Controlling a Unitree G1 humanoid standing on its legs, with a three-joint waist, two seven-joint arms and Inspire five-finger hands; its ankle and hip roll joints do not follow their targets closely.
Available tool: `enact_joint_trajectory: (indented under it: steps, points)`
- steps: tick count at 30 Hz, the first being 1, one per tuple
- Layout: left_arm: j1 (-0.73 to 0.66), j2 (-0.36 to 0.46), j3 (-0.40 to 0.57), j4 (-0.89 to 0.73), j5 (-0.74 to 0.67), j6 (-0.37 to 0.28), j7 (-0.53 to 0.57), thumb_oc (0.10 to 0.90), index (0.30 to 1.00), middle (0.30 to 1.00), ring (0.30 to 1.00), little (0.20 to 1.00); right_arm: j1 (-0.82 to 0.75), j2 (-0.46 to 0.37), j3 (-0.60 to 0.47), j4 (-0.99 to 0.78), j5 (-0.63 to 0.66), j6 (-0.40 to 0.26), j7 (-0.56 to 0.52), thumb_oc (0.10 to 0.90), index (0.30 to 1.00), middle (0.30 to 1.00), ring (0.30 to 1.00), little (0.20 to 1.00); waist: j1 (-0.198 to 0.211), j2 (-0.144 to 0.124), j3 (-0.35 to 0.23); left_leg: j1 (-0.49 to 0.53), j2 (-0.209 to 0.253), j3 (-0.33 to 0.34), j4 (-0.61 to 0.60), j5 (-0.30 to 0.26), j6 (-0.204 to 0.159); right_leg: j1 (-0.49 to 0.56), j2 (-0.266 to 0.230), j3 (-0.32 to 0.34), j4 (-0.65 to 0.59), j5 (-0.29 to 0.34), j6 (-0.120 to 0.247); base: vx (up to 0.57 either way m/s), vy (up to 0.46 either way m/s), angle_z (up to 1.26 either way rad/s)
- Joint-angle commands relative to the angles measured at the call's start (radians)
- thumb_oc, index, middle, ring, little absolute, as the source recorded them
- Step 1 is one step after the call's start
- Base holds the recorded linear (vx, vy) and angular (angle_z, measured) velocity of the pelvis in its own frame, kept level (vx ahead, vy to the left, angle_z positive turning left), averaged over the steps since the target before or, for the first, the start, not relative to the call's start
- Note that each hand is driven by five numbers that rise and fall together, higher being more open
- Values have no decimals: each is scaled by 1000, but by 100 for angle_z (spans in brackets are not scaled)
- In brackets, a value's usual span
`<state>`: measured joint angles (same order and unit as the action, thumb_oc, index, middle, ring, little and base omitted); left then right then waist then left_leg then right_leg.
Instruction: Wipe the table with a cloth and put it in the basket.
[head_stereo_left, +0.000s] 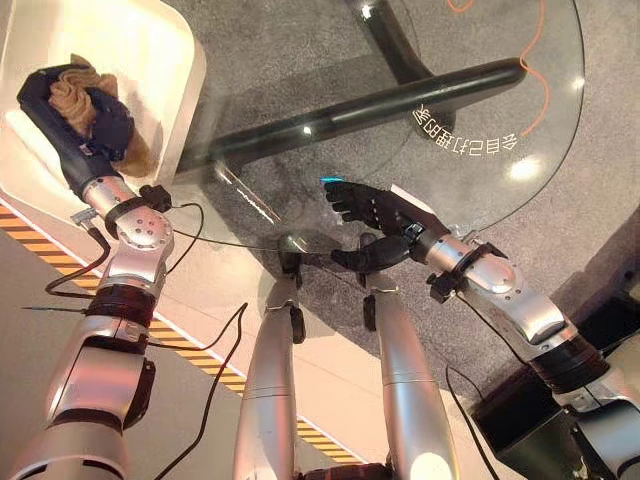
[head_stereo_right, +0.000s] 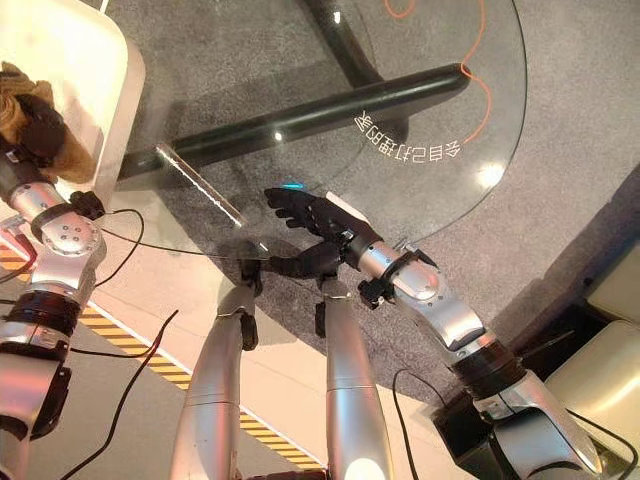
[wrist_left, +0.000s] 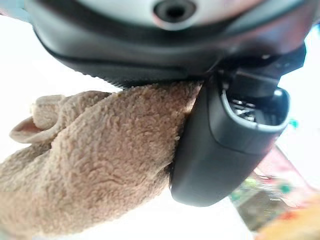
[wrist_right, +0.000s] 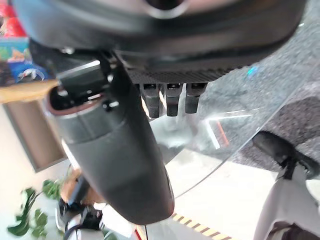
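Observation:
My left hand is shut on a fluffy tan cloth, held over the white basket at the far left. In the left wrist view the cloth bulges out between the palm and the thumb. The round glass table on its black base takes up the middle. My right hand hovers open over the table's near edge, with its fingers straight above the glass and its thumb at the rim.
Yellow and black hazard tape runs along the floor near the basket. An orange cable lies on the floor under the far side of the glass. A cream seat stands at the right.

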<state>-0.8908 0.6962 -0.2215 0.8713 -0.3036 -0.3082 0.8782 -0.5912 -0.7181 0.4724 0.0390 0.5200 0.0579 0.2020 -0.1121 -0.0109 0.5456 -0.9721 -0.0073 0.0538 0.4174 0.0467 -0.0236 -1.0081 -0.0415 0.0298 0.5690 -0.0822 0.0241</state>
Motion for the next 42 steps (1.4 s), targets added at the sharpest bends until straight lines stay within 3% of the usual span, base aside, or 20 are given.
enact_joint_trajectory:
  steps: [1,4,9,10,11,12,19,29,36,42]
  points:
    - [-99,196,33,22,-14,22,3,100,300,300,300,200,8,2,-2,-98,80,-107,-1,800,900,900,900,900,-7,-21,-26,35,-56,41,58,-88,45,39,63,1,-154,114,3,0,0,0]
    - [-139,222,7,108,-63,120,-108,100,300,300,300,200,-6,2,7,-83,97,-124,0,800,900,900,900,900,-10,-28,-26,36,-57,37,52,-88,42,42,64,-4,-164,120,9,0,0,0]
    - [-182,237,-35,191,-97,247,-188,119,316,316,316,219,-27,3,13,-89,116,-119,-15,800,900,900,900,900,-11,-41,-26,34,-57,32,44,-89,42,42,63,-10,-175,129,17,0,0,0]
    - [-185,233,-39,207,-112,269,-212,372,533,533,533,472,-33,6,14,-89,117,-115,-22,800,900,900,900,900,-11,-43,-26,35,-58,31,42,-89,42,43,62,-11,-179,131,19,0,0,0]
    - [-191,232,-44,216,-117,277,-223,493,636,636,636,593,-39,9,16,-87,120,-113,-26,800,900,900,900,900,-11,-45,-26,36,-58,30,39,-87,41,45,62,-12,-183,134,21,-4,-43,1]
    - [-204,228,-49,229,-131,282,-228,800,900,900,900,900,-48,10,16,-90,128,-105,-37,800,900,900,900,900,-12,-52,-26,37,-59,25,35,-88,41,46,62,-14,-190,139,24,0,-49,1]
    - [-253,236,-73,267,-145,265,-201,800,900,900,900,900,-51,18,15,-95,146,-106,-45,800,900,900,900,900,-16,-64,-26,51,-59,20,30,-94,44,59,60,-16,-203,151,31,0,-30,2]
    - [-279,257,-77,241,-103,195,-123,800,900,900,900,900,-20,39,5,-129,129,-100,-57,800,900,900,900,900,-11,-57,-26,76,-63,18,33,-98,45,83,55,-21,-199,145,26,-7,-28,2]
    - [-282,281,-53,160,-7,88,68,800,900,900,900,900,11,36,-14,-160,124,-102,-56,800,900,900,900,900,-1,-56,-26,102,-61,15,34,-104,48,111,54,-32,-187,123,17,-26,-49,0]
    - [-268,286,-19,35,142,5,322,800,900,900,900,900,61,47,-30,-188,103,-111,-58,800,900,900,900,900,9,-53,-26,113,-58,6,44,-110,46,124,53,-46,-158,92,-2,-41,-69,1]
